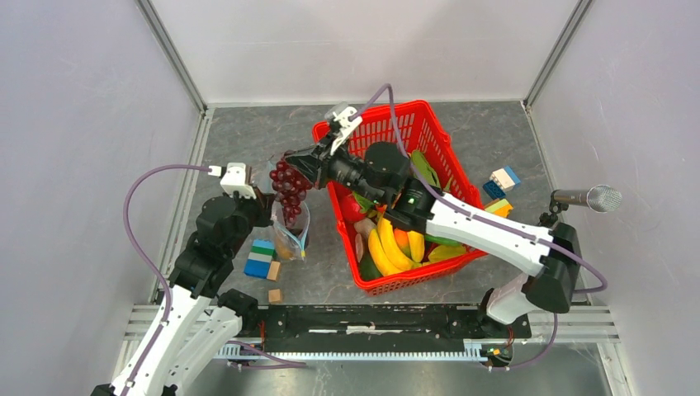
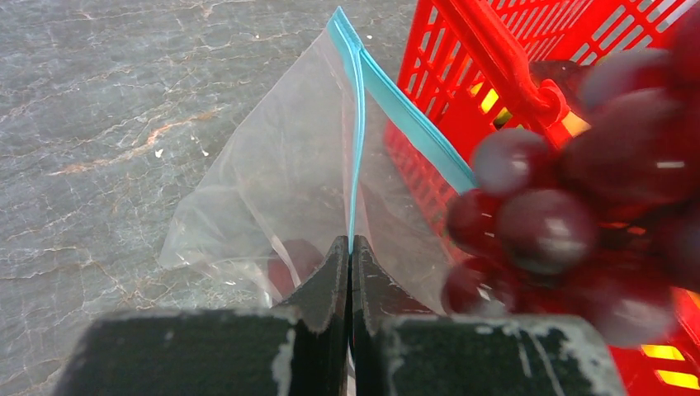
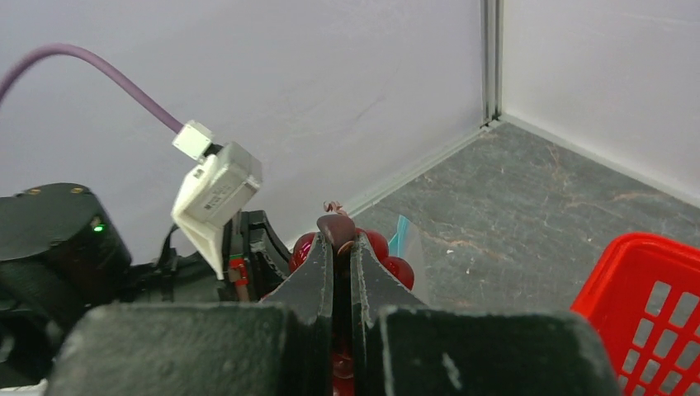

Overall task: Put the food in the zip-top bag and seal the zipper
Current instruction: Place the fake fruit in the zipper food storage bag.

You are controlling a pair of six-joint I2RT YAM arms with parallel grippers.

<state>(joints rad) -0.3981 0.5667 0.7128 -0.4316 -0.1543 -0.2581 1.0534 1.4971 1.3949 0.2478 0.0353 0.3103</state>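
The clear zip-top bag [image 1: 292,235] hangs beside the red basket's left wall, its mouth upward. My left gripper [image 2: 350,247] is shut on the light-blue zipper [image 2: 357,124] partway along one lip of the mouth; the far lip [image 2: 413,124] stands apart from it. Purple grapes [image 1: 288,183] hang over the bag's mouth, and my right gripper [image 3: 338,243] is shut on their brown stem [image 3: 336,227]. In the left wrist view the grapes [image 2: 561,206] are blurred and close on the right. Bananas [image 1: 388,247] and other food lie in the basket. Something small and orange sits low in the bag.
The red basket [image 1: 429,124] fills the middle right, under the right arm. Coloured blocks [image 1: 261,258] and wooden cubes [image 1: 275,295] lie near the left arm's base. More blocks [image 1: 501,186] and a microphone [image 1: 590,198] are at the right. Walls close in on three sides.
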